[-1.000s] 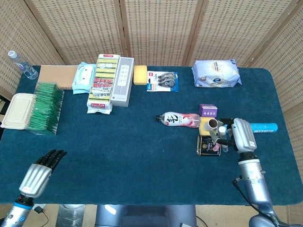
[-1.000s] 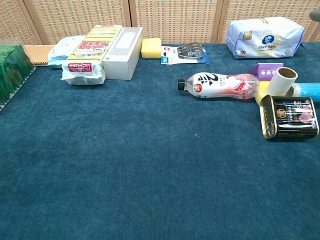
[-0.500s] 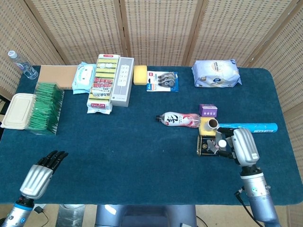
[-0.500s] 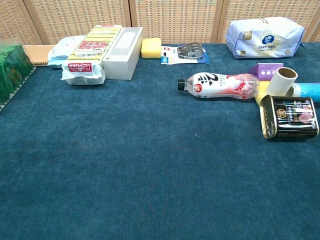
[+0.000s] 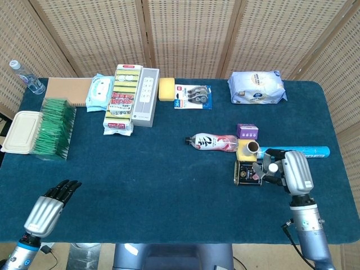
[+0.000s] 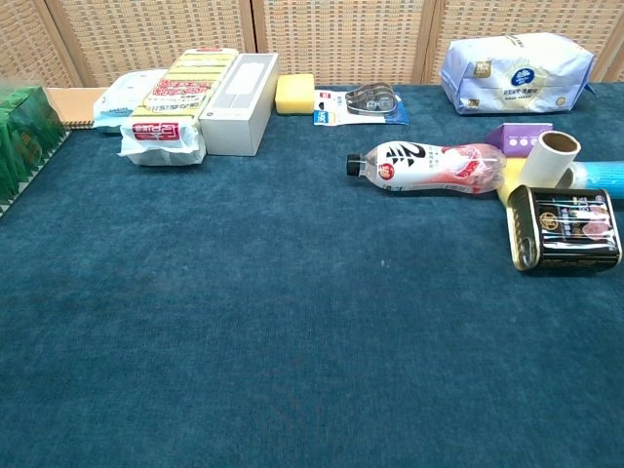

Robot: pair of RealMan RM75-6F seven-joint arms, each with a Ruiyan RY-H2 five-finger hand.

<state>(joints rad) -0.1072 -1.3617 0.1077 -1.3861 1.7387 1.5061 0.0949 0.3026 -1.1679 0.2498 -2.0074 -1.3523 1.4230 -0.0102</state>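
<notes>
Carrying stage: right hand [image 5: 279, 170], fingers closed around a white-capped bottle, hovers beside black tin [image 5: 246, 173] (label up); next, probably carrying the bottle away.

Hidden, cropped and unreadable parts

The right edge of the black rectangular tin [image 5: 246, 172] is covered in the head view by the silver right hand [image 5: 281, 169], and contact between its fingers and the tin cannot be judged. Neither hand is shown in the chest view. The light-blue cylindrical tube [image 6: 603, 175] is cut off by the right edge of the chest view, and the green packet stack [image 6: 19, 136] by its left edge. The silver left hand [image 5: 49, 206] is seen from behind only. Printed labels are too small to be read.
</notes>
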